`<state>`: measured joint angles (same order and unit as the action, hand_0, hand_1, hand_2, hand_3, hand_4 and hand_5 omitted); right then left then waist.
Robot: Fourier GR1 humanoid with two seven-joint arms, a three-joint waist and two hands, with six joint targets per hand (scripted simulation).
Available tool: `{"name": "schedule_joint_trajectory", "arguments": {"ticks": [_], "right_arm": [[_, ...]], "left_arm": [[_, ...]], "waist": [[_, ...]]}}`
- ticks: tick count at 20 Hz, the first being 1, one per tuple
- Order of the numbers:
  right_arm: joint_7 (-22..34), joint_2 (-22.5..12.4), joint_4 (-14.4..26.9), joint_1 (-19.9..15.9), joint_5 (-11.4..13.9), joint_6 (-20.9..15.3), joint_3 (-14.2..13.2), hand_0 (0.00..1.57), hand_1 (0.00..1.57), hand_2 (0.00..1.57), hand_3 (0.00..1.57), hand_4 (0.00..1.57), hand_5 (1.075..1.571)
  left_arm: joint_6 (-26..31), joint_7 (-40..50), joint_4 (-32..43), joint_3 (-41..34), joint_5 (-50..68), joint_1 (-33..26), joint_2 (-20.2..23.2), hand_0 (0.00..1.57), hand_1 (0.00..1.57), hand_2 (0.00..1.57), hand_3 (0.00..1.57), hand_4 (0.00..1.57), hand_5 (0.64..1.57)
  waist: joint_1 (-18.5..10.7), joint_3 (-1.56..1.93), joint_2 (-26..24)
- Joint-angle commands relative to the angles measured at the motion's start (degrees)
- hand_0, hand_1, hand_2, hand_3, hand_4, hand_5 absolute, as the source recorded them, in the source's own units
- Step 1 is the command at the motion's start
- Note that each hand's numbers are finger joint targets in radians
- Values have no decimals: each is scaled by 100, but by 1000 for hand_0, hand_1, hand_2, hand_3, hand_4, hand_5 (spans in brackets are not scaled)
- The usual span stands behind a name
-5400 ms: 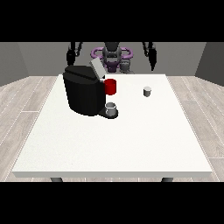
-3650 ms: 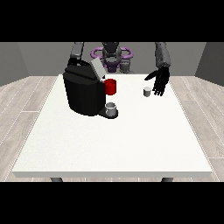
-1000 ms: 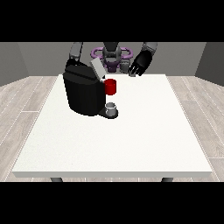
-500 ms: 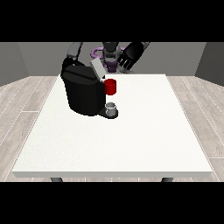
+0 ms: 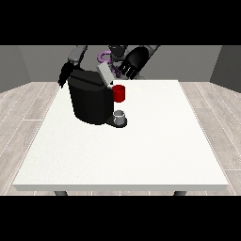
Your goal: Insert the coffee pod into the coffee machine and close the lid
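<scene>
I can't make out the pod itself; my guess is it's inside the hand at the view's right (image 5: 133,63), whose fingers curl downward, but whether they're clamped on anything I can't tell. That hand hovers just right of the raised lid (image 5: 105,74), prob. lined up to drop the pod into the opening. Lid is a flat grey flap, tilted up. Left of the fingers sits the coffee machine (image 5: 91,97), a boxy matte-black body w/ a red object beside it and a small grey cup (image 5: 120,116) on its base. Hand at the view's left (image 5: 66,74) is behind the machine, fingers not readable. White, smooth counter (image 5: 141,146).
</scene>
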<state>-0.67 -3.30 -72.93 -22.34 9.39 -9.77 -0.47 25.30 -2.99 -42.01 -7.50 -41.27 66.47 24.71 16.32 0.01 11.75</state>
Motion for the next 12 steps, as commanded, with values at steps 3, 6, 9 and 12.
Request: {"name": "schedule_joint_trajectory", "arguments": {"ticks": [3, 6, 9, 12], "right_arm": [[197, -105, -16, -380, -90, -25, -221, 0, 0, 0, 0, 0, 1571], [127, 41, -217, -319, 41, -166, -57, 0, 0, 0, 0, 147, 1571], [142, 105, 192, -266, 115, -304, -105, 0, 0, 0, 0, 0, 1571], [-26, -80, 22, -320, -1, -68, -167, 0, 0, 0, 0, 0, 1571]], "left_arm": [[104, -3, 138, -18, -48, 364, 142, 1258, 1258, 1299, 1245, 494, 1571], [36, -266, 285, -100, -40, 420, 316, 1207, 1207, 1280, 1238, 475, 1571], [108, 70, 168, 180, -125, 357, -259, 1175, 1175, 1242, 1216, 464, 1571], [33, -21, 359, -101, -65, 582, 161, 1248, 1248, 1286, 1244, 445, 1571]], "waist": [[-5, 1, 286], [182, -1, 535], [-136, 2, 227], [125, 1, 591]]}}
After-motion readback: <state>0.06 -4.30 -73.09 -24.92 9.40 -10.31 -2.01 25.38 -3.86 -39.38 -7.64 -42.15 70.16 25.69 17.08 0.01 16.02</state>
